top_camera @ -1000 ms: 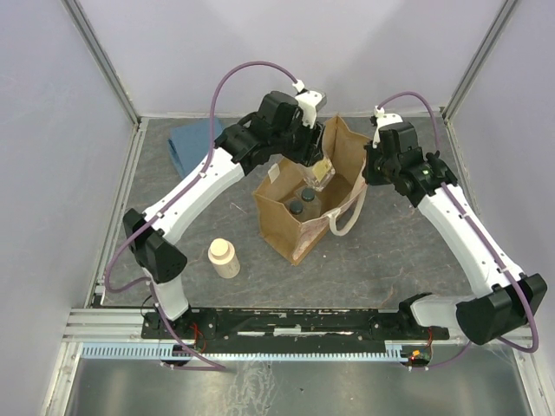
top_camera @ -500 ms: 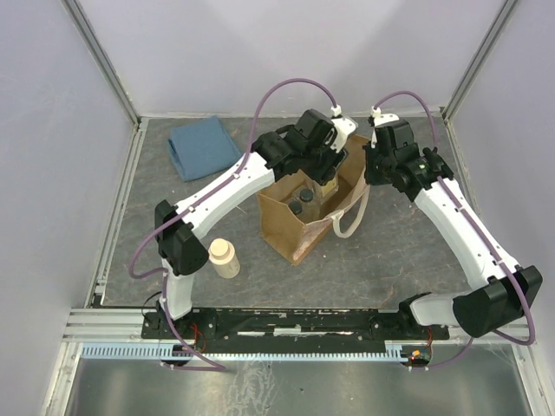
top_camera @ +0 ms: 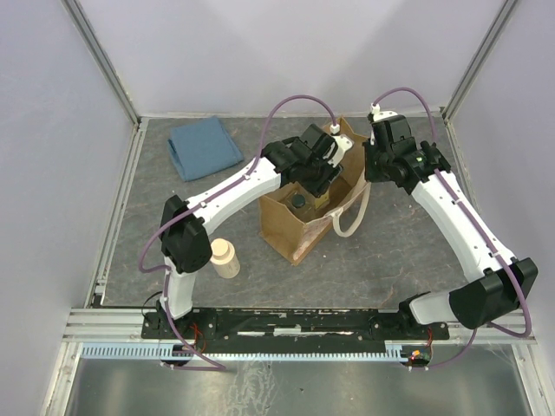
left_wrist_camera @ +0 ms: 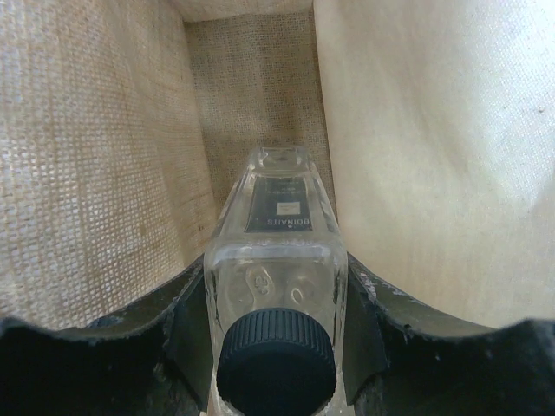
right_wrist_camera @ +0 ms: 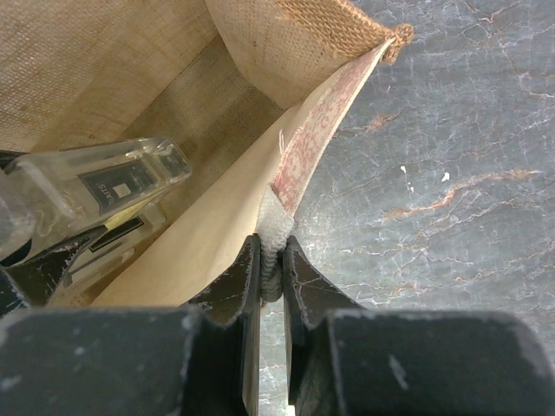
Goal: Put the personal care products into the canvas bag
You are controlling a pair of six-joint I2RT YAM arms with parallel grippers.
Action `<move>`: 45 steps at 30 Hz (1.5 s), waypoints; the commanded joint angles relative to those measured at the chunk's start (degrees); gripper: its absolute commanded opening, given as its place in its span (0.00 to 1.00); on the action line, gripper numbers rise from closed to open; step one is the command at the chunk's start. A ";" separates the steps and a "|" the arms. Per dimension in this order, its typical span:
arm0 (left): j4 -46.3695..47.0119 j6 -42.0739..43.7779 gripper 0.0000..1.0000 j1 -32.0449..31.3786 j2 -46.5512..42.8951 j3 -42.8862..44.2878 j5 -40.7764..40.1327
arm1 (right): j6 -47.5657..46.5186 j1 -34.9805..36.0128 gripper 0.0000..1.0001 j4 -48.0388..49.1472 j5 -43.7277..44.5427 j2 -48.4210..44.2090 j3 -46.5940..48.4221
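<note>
Left arm: rises from its base at 7 o'clock of the table [top_camera: 390, 251] and leans toward 1 o'clock, with its wrist tipped down into the mouth of the canvas bag [top_camera: 286, 227].
Left gripper [left_wrist_camera: 276, 299]: clamped on a clear square bottle [left_wrist_camera: 276, 234], one finger on each flat side. The dark cap faces the wrist camera and the bottle's base points down into the bag.
Right arm: climbs from its base at 5 o'clock toward 11 o'clock, with its wrist at the bag's 2 o'clock corner.
Right gripper [right_wrist_camera: 270, 260]: jaws together, pinching the off-white strap [right_wrist_camera: 274, 227] where it meets the bag's rim.
Blue cloth [top_camera: 204, 147]: folded flat at 10 o'clock of the bag, close beside the left forearm.
Cream bottle [top_camera: 225, 258]: upright on the table at 8 o'clock of the bag, just beside the left arm's elbow.
Inside the bag: one dark cap [top_camera: 297, 201] shows near the front wall, close to the held bottle.
In the way: the woven walls stand close on both sides of the held bottle.
Edges: a metal rail runs along 9 o'clock, and pale walls enclose 9, 12 and 3.
Open room: bare table lies from 4 to 6 o'clock of the bag.
</note>
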 commanded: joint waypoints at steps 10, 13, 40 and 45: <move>6.74 -0.29 0.42 0.08 -1.19 -1.05 -2.03 | 1.09 -0.23 0.05 1.30 1.29 -0.86 -0.77; 7.18 -0.75 0.63 0.08 -1.88 -1.15 -1.74 | 1.17 -0.19 0.05 1.37 1.17 -0.86 -0.46; -14.92 -18.63 0.99 0.17 -29.79 -2.94 -28.90 | 0.12 -0.21 0.05 0.76 1.39 3.12 1.82; -20.05 -28.06 0.99 0.17 -40.04 -16.82 -30.47 | -0.01 -0.21 0.01 0.38 1.59 3.13 2.25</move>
